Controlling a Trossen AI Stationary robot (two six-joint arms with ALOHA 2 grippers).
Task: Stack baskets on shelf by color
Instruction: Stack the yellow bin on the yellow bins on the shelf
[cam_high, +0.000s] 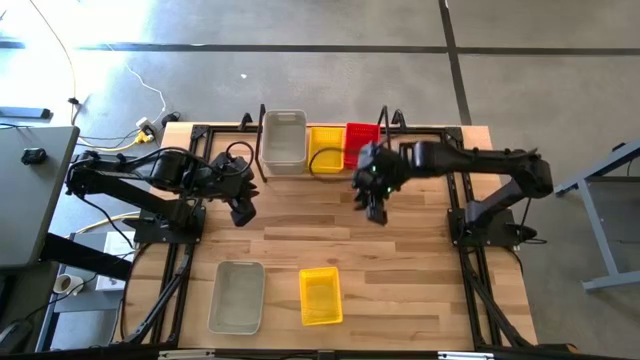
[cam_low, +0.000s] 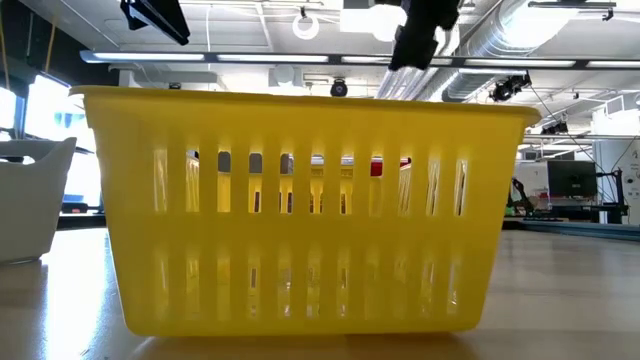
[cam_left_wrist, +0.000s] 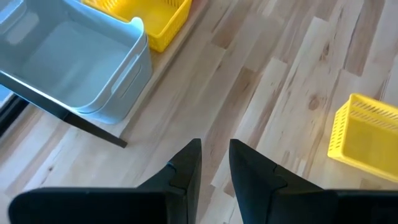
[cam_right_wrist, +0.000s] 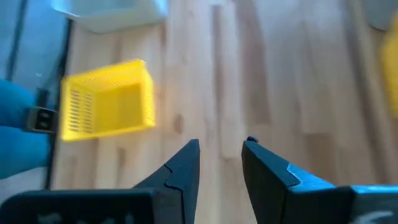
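We judge the loose yellow basket (cam_high: 320, 296), long axis running away from the shelf (cam_high: 262, 152), lies nearer our right fingers (cam_high: 376, 213), parted and empty just off that shelf, than our empty, slightly parted left fingers (cam_high: 242, 214).

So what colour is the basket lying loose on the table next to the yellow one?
Translucent grey-white; that loose basket shows best in the high view, left of the yellow basket.

place: workshop hall | signs: exposed ceiling ducts (cam_low: 520, 40); strip lights (cam_low: 300, 62); concrete floor (cam_high: 300, 70)
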